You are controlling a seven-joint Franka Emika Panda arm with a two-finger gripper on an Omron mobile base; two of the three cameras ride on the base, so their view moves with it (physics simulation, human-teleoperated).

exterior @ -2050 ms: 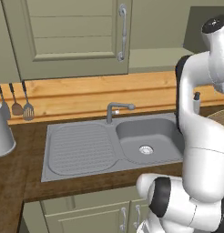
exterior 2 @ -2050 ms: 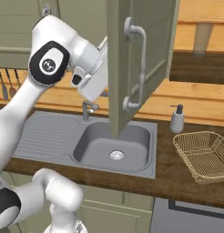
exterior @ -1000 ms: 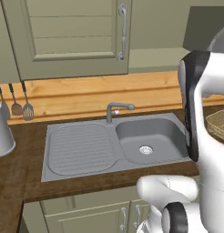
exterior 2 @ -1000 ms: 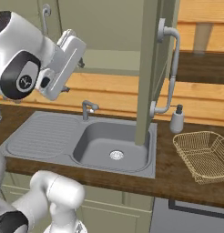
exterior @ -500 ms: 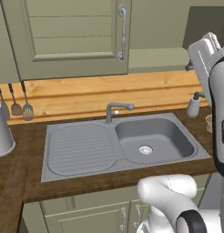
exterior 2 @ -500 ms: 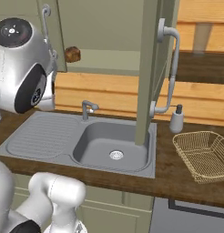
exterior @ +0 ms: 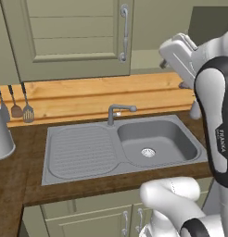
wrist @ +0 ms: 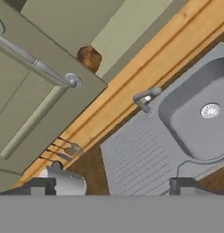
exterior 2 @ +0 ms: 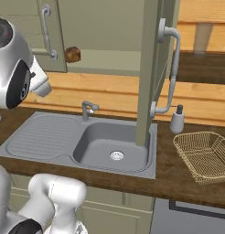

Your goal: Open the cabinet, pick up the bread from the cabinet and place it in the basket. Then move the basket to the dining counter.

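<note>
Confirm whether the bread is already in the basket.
No. The bread sits on the shelf of the cabinet, while the basket on the counter beside the sink holds nothing.

The sage-green cabinet (exterior 2: pixel 105 32) has its right door (exterior 2: pixel 151 68) swung open, edge-on toward the camera, and its left door (exterior: pixel 65 37) shut. The small dark-brown bread (exterior 2: pixel 72 54) sits on the pale shelf just right of the shut door. The tan wicker basket (exterior 2: pixel 203 156) rests empty on the worktop at right.
</note>
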